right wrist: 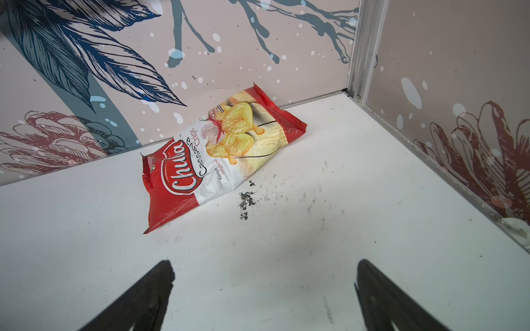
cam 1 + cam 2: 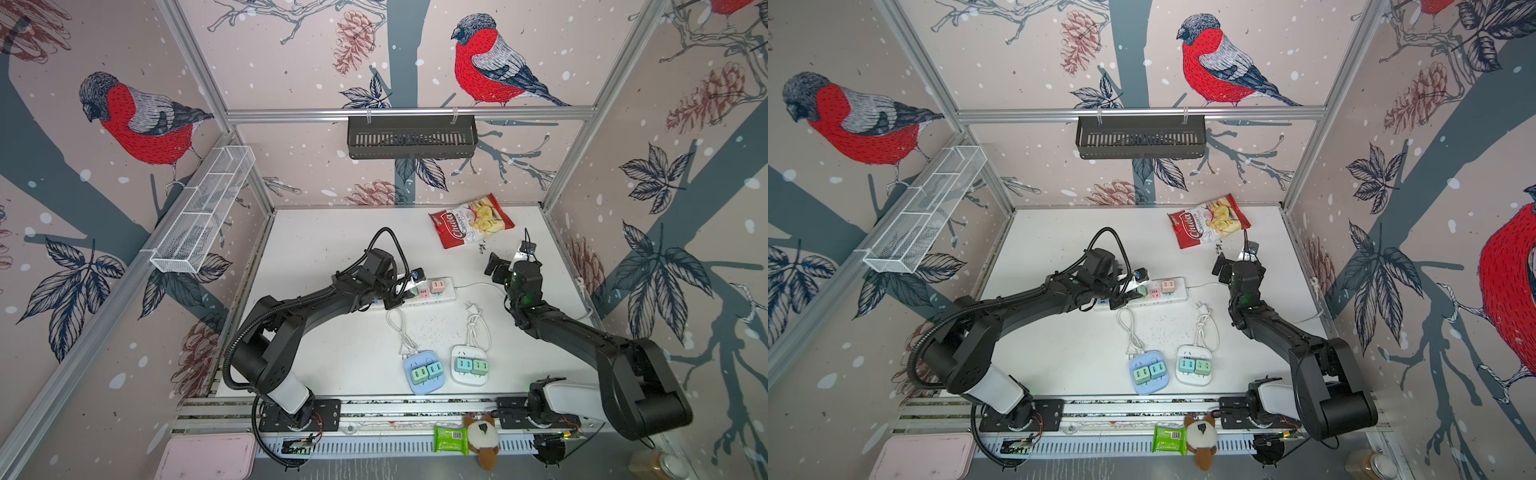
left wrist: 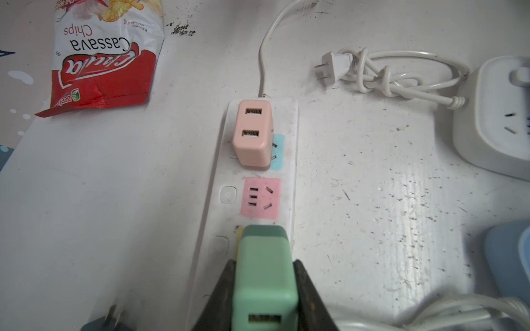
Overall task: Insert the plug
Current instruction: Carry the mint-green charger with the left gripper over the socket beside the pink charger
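The left gripper [image 3: 263, 265] is clamped tight on the green plug [image 3: 262, 258], one finger on each flank, so the plug's body fills the gap between them. The plug's dark base is in the air above the white power strip [image 3: 290, 172], seemingly over a yellow socket, though its pins are hidden. In a top view, the pink socket [image 2: 424, 293] and pink adapter [image 2: 437, 285] lie at 3 o'clock of the plug, and the chip bag [image 2: 471, 220] at 1 o'clock. The right gripper [image 1: 265, 275], out past the strip toward 3 o'clock, gapes wide and holds nothing.
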### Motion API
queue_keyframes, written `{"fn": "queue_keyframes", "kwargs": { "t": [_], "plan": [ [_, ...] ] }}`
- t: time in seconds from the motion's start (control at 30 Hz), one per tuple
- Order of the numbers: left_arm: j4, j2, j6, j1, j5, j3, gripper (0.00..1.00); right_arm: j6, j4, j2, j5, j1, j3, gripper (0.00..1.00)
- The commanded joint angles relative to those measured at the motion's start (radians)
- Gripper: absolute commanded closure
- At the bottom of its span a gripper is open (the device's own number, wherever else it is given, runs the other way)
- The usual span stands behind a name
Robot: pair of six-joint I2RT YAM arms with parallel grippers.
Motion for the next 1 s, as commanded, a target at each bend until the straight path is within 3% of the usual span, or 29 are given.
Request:
{"fn": "queue_keyframes", "kwargs": {
  "t": [0.0,0.27,0.97],
  "plan": [
    [-0.092,0.055,0.035,-0.015,-0.087,0.065,1.0,0.01,-0.002,0.005,-0.002,0.004,0.011,0.0],
    [-0.22,0.199,0.009,-0.038,-0.17,0.237,1.0,0.011,0.014,-0.011,-0.003,0.003,-0.005,0.0],
    [-0.375,0.271,0.031,-0.112,-0.238,0.352,1.0,0.008,0.012,-0.008,-0.007,0.004,-0.002,0.0]
  ]
}}
